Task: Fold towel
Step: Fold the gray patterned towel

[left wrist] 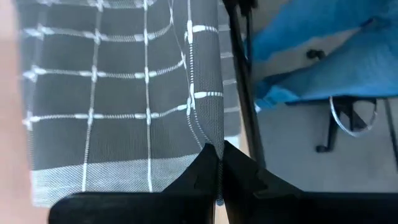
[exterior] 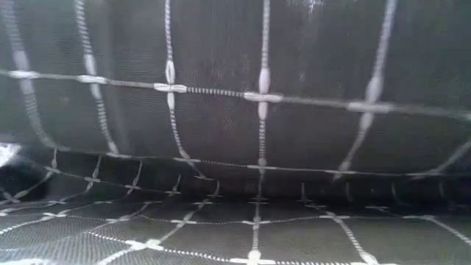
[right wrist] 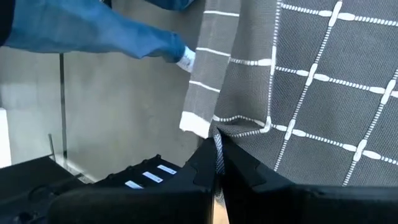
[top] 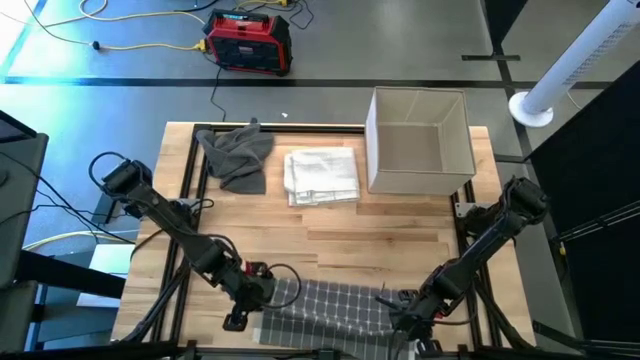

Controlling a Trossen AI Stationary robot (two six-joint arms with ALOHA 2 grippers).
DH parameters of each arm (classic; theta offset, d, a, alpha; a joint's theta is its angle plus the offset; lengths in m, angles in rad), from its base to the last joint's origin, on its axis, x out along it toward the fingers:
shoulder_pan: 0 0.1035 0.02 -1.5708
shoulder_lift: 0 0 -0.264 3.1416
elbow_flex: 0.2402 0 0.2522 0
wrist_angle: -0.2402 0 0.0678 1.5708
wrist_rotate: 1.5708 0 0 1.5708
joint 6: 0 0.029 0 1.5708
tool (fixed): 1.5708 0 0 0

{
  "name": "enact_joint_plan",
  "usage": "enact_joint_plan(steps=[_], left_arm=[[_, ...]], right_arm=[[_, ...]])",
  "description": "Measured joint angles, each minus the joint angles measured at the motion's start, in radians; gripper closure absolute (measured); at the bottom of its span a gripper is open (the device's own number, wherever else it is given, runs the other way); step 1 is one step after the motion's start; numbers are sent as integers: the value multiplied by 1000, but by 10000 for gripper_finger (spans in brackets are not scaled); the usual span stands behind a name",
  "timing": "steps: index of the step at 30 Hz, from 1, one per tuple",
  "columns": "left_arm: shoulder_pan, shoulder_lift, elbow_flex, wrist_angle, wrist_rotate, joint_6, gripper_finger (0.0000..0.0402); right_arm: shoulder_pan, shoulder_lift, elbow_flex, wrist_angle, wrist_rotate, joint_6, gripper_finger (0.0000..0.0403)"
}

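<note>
A dark grey towel with a white check (top: 330, 305) lies spread at the table's near edge, between my two grippers. It fills the low view, where one part (exterior: 243, 66) rises like a wall and another (exterior: 243, 235) lies flat. My left gripper (top: 262, 293) is shut on the towel's left side. My right gripper (top: 396, 308) is shut on its right side. My left gripper pinches the towel's side edge (left wrist: 214, 138) between its two fingers, close to a hemmed end. The cloth spreads away from the fingers, fairly flat. One layer or several, I cannot tell. My right gripper pinches the towel's edge (right wrist: 219, 127) between its two fingers, close to a corner where the hem turns. A narrow strip (right wrist: 208, 74) hangs beside the hold, and the cloth bunches slightly at the fingers.
At the back of the table lie a crumpled grey cloth (top: 238, 155) and a folded white towel (top: 322, 176), with an open beige box (top: 420, 140) to their right. Bare wood (top: 370, 235) lies in the middle. A red device (top: 248, 42) sits on the floor beyond.
</note>
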Motion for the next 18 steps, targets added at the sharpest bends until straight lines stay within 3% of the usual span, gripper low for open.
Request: enact_joint_plan(steps=[5, 14, 18], left_arm=[[-20, 64, 0, 48, 26, -4, 386], [-7, 81, 0, 66, 122, -50, 285], [-4, 68, 0, -6, 118, -47, 253]], right_arm=[[17, 1, 0, 3, -11, 2, 395], [16, 2, 0, -18, -73, 40, 284], [0, -3, 0, -90, -87, 88, 259]])
